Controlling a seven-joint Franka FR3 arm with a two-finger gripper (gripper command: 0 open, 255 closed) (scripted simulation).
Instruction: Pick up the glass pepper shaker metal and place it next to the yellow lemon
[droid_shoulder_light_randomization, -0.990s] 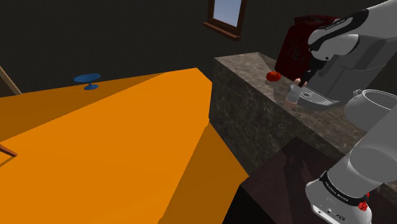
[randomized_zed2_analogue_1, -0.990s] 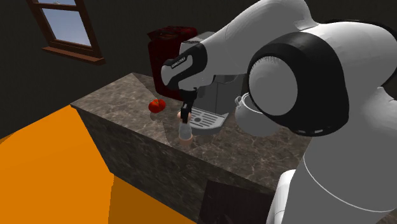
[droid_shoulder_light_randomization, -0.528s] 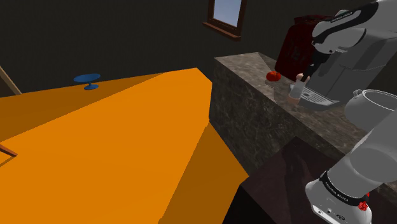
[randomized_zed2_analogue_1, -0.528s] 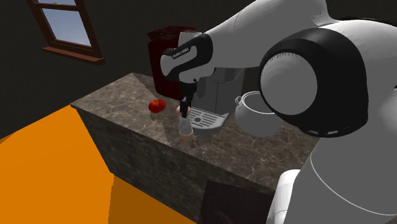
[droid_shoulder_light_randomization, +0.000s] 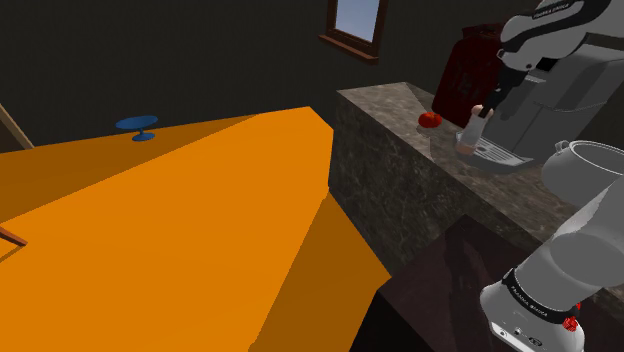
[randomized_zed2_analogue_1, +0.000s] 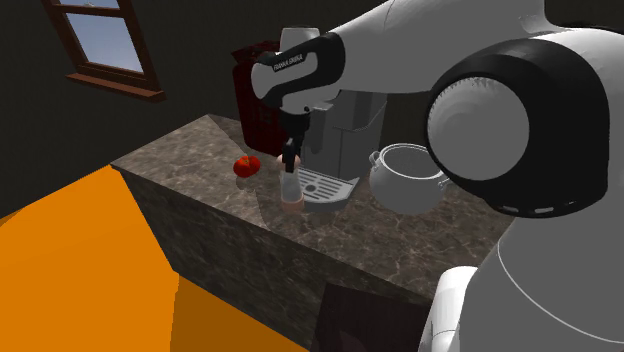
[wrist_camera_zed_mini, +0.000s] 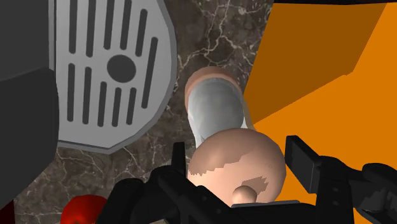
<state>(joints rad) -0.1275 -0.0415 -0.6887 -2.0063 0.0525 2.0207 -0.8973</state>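
Low in the wrist view, the black gripper (wrist_camera_zed_mini: 239, 156) clamps the pepper shaker (wrist_camera_zed_mini: 216, 113) by its round pinkish cap, one finger against each side. The shaker's body is clear and greyish, with a pinkish base. It is held upright just above the dark marble counter, near its edge, with open orange floor (wrist_camera_zed_mini: 318, 70) beyond and a slotted grey drip tray (wrist_camera_zed_mini: 111, 70) just beside it. At its centre, the second exterior view adds a red round object (randomized_zed2_analogue_1: 246, 165) near the shaker. A white pot (randomized_zed2_analogue_1: 405, 180) stands further right.
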